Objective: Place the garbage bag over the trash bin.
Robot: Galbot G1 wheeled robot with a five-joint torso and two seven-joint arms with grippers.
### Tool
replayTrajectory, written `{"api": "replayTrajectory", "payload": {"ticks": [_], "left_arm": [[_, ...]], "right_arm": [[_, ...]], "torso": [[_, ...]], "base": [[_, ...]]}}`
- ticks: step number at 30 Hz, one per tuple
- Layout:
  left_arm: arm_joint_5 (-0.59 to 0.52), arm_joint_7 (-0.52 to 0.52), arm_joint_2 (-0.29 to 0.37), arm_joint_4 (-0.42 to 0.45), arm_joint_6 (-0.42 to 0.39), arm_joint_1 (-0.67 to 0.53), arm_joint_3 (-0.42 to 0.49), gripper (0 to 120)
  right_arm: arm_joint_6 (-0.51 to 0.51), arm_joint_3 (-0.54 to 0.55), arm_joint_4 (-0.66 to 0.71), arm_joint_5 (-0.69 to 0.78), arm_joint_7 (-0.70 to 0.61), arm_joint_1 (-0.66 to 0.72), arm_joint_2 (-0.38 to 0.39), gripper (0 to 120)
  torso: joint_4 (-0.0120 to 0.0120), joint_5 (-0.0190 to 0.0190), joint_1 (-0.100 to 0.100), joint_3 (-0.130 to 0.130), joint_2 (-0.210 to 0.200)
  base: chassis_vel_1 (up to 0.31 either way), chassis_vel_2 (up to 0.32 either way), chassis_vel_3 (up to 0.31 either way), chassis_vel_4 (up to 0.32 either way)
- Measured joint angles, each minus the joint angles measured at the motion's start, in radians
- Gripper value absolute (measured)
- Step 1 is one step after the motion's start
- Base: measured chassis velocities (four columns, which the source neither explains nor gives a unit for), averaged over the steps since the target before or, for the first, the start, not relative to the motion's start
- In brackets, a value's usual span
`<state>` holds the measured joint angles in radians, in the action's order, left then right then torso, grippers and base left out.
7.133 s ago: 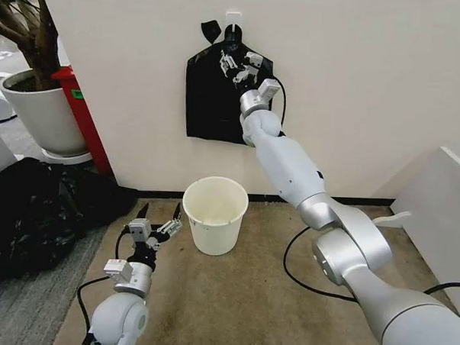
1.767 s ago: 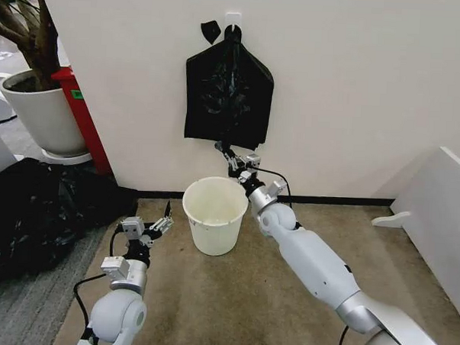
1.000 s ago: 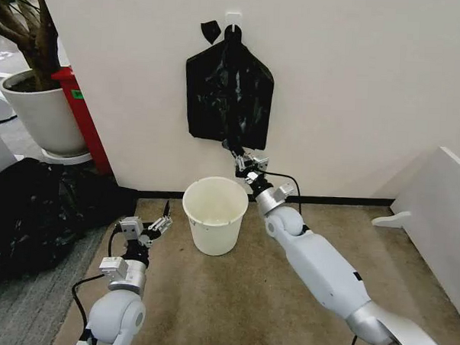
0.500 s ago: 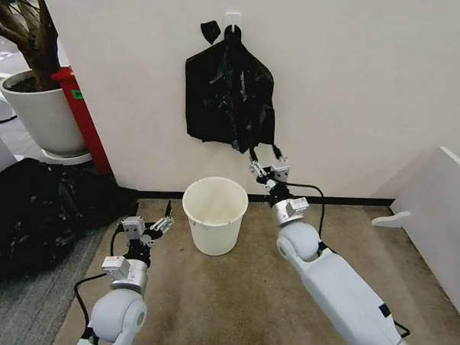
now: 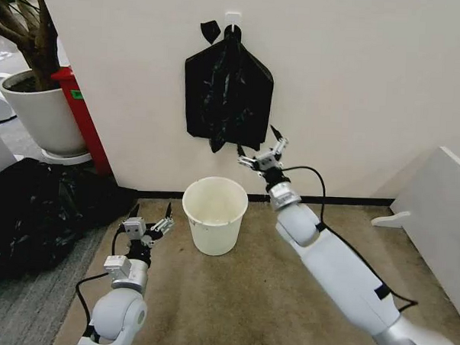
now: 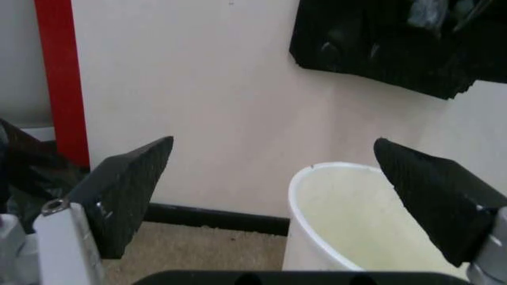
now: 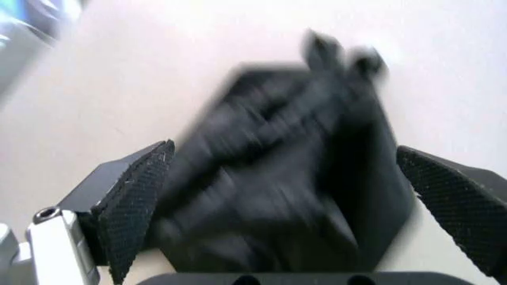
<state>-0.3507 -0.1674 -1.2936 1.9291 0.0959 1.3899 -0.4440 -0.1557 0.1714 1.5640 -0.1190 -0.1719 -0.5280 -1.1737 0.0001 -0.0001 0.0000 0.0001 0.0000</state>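
A black bundle of bags [image 5: 227, 92] hangs from a white wall hook [image 5: 234, 18], flat against the cream wall, with a loose fold drooping at its lower edge. Whether a single garbage bag [image 5: 218, 141] is separable in that drooping fold cannot be confirmed, as the right wrist view is blurred. The right gripper [image 5: 262, 153] is raised just below and to the right of the bundle's lower edge, its fingers spread wide and nothing between them; the right wrist view shows the black plastic [image 7: 277, 172] beyond the gap, apart from both pads. The trash bin [image 5: 214, 215], a cream-white bucket, stands upright on the tan carpet against the wall, directly beneath the bundle, its interior bare. The left gripper [image 5: 148, 220] is held low, near the bin's left side and not touching it, fingers apart and holding nothing; its wrist view shows the bin's rim [image 6: 333, 178] ahead. A heap of black plastic sheeting [image 5: 37, 210] lies on the floor at left, beside a potted tree [image 5: 35, 95].
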Motion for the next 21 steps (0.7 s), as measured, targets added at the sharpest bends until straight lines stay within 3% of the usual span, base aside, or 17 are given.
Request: {"api": "replayTrajectory", "payload": {"ticks": [8, 16, 21], "left_arm": [[0.003, -0.003, -0.008, -0.014, 0.002, -0.002, -0.003, 100], [0.008, -0.007, -0.011, -0.018, 0.002, -0.004, -0.006, 100], [0.012, -0.011, -0.013, -0.018, 0.002, -0.004, -0.005, 100]], "right_arm": [[-0.088, 0.031, -0.100, -0.166, 0.105, 0.090, -0.089, 100], [-0.055, 0.020, -0.221, -0.215, 0.109, 0.176, -0.150, 98], [-0.023, 0.004, -0.292, -0.206, 0.115, 0.206, -0.158, 84]], "torso": [[0.0001, -0.0001, 0.000, 0.000, 0.000], [0.0002, -0.0002, 0.000, 0.000, 0.000], [-0.0002, 0.0000, 0.000, 0.000, 0.000]], "base": [[0.000, 0.000, 0.000, 0.000], [0.000, 0.000, 0.000, 0.000], [0.000, 0.000, 0.000, 0.000]]}}
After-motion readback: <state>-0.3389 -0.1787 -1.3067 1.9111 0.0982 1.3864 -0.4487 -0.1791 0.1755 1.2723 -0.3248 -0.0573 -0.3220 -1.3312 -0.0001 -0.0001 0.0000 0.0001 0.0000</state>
